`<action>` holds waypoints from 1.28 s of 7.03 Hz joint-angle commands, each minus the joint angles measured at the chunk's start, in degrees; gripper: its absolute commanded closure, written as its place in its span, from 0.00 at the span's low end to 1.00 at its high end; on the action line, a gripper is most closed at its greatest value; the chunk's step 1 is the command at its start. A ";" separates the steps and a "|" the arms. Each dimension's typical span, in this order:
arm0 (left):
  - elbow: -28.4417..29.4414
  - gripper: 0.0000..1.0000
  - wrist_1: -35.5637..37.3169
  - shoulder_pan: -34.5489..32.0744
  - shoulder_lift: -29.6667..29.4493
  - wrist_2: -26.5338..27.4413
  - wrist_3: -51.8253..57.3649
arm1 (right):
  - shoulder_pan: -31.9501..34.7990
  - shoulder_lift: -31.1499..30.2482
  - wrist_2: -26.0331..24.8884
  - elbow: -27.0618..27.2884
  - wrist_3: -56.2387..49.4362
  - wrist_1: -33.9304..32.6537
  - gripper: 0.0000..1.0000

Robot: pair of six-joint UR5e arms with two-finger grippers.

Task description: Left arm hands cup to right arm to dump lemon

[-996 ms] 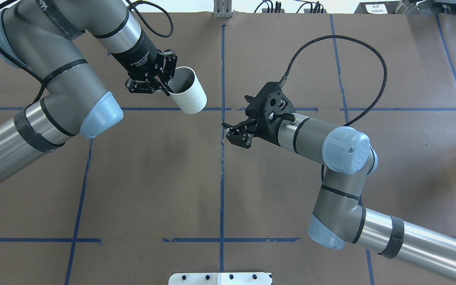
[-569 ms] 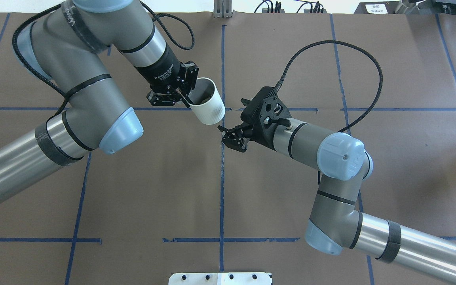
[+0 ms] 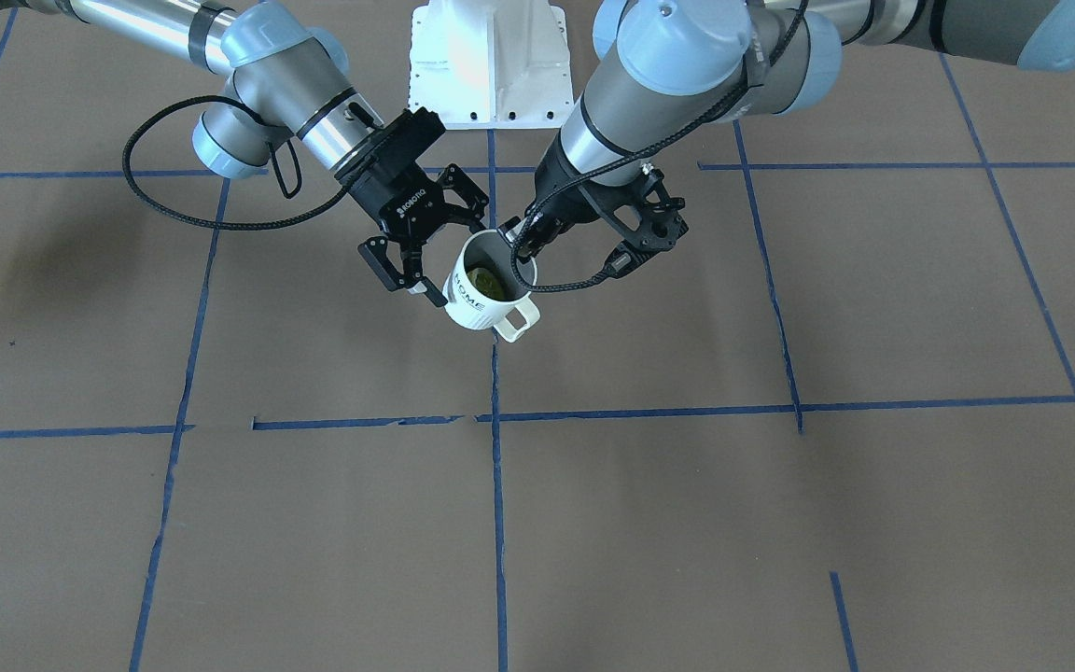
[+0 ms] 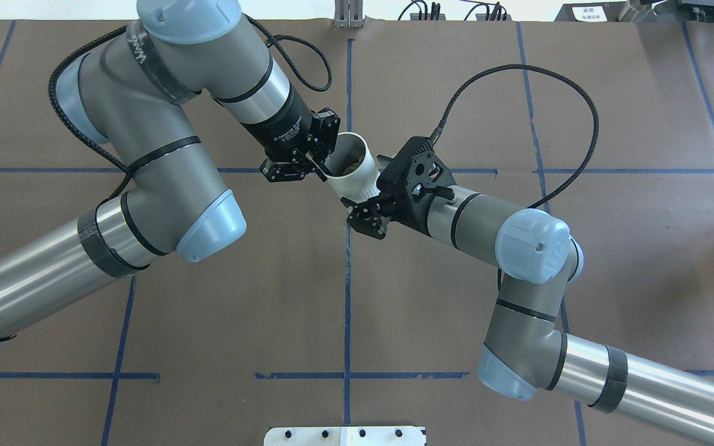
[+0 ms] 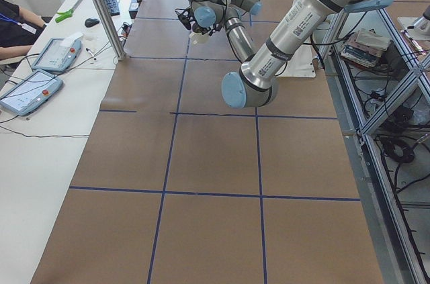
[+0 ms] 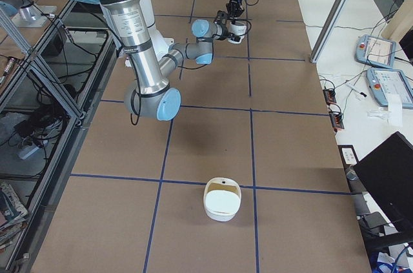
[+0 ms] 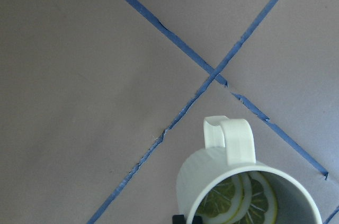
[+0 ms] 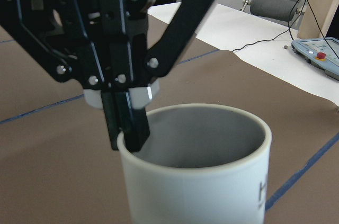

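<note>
White ceramic "HOME" mug (image 3: 474, 311) holding yellow-green lemon (image 3: 484, 280), left gripper (image 3: 511, 245) pinching its rim, right gripper (image 4: 360, 215) spread wide to its right in the overhead view

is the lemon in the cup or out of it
In. The front-facing view shows the lemon lying inside the cup, which the left gripper holds by its rim.

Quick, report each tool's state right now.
Left tool: closed on the rim of the white mug, holding it.
Right tool: open beside the mug, gripping nothing.
</note>
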 commanded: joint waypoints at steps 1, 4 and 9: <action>-0.64 1.00 -0.18 0.32 -0.10 0.01 -0.60 | 0.03 0.03 -0.43 -0.04 -0.04 0.00 0.01; -0.73 1.00 -1.58 1.02 -0.01 0.01 -1.66 | -0.06 -0.06 -0.52 -0.13 -0.04 0.00 0.01; -0.81 1.00 -3.70 0.94 0.25 -0.08 -1.75 | -0.15 -0.15 -0.61 -0.21 -0.04 0.00 0.03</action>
